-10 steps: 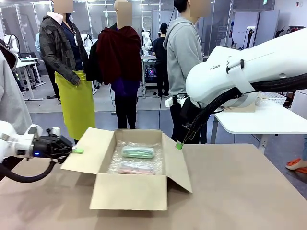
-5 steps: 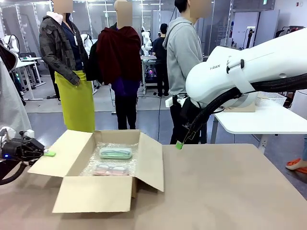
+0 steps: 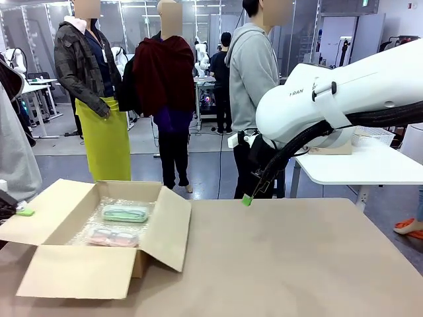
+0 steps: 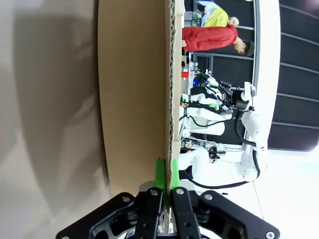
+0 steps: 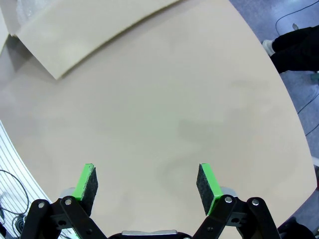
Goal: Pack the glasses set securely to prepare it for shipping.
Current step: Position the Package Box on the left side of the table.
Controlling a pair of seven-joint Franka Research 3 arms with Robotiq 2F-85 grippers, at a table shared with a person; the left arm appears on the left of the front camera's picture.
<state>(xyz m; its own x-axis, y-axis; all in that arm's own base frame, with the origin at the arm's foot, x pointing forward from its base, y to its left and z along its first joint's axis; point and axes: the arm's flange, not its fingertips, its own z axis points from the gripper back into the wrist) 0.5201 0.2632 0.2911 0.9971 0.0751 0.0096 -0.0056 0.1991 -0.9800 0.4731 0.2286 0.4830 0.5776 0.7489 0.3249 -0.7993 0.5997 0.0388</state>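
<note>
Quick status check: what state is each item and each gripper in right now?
Cardboard box: open, flaps spread, on the table.
Mint-green case: closed, lying in the box on bubble wrap.
Pink case: closed, lying in the box nearer the camera.
Left gripper: shut on the box's flap edge.
Right gripper: open, empty, above the table.

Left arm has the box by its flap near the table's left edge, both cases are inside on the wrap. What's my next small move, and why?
Probably stop pulling and let go. The left gripper is shut on the left flap of the cardboard box, which sits at the table's left edge. The mint-green case and pink-tinted case lie on bubble wrap with the flaps open. The right gripper hangs open over bare table, free to fold flaps.
</note>
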